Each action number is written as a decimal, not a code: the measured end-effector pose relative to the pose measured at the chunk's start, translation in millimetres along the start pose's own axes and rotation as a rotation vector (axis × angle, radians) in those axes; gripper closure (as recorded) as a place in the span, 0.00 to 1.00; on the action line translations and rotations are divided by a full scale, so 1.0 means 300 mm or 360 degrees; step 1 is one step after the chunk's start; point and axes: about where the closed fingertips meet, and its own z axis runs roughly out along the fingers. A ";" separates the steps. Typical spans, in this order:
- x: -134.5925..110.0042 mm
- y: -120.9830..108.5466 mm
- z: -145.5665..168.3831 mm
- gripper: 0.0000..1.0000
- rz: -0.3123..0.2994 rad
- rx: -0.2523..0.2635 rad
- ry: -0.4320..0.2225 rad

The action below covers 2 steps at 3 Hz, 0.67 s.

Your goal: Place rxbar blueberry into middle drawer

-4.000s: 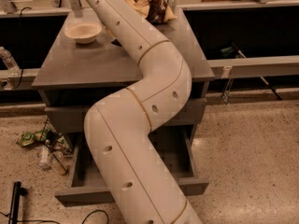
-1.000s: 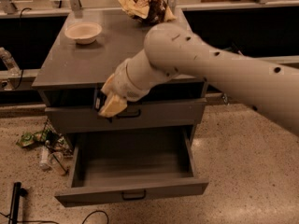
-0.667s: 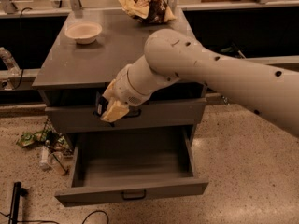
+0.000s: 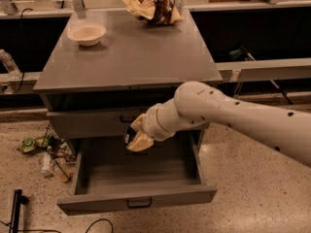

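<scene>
Gripper over open middle drawer, near its 12 o'clock edge; jaws clamped on rxbar blueberry, held above drawer floor, not yet in it. Beige bowl at 11 o'clock on cabinet top.

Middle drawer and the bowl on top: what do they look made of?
Middle drawer: looks like grey painted sheet metal, matte, thin straight walls. Bowl: probably moulded paper fibre, dull beige. The claw hangs over the drawer, holding the rxbar blueberry.
</scene>
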 end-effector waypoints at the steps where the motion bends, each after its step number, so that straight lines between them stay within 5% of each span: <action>1: 0.216 0.018 0.084 1.00 -0.0004 0.0012 0.0064; 2: 0.216 0.018 0.084 1.00 -0.0004 0.0012 0.0064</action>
